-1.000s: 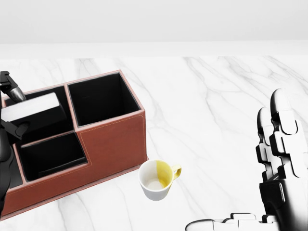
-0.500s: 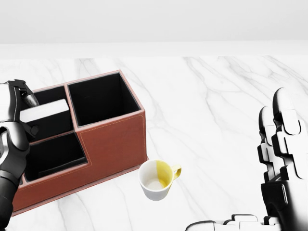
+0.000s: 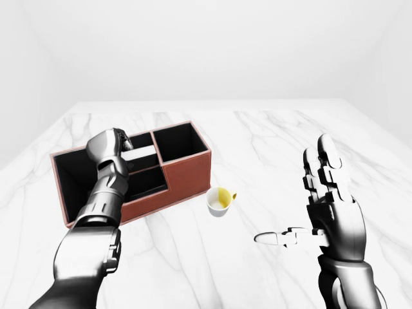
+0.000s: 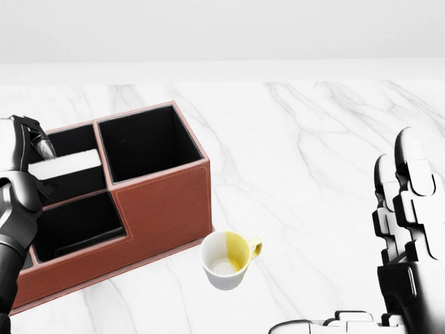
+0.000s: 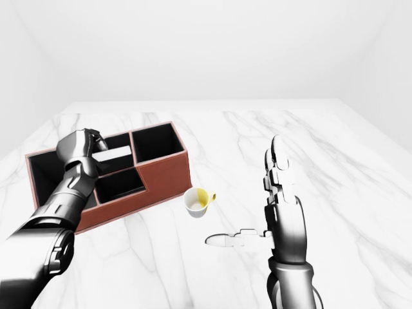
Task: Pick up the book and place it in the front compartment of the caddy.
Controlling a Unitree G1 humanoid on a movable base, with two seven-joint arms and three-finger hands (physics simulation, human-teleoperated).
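While left hand grips book, long axis left-right, in caddy; right hand open.

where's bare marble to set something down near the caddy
Open marble lies right of the caddy and above the mug, up to the right hand. It is crowded at the caddy's left, where the left hand holds the book.
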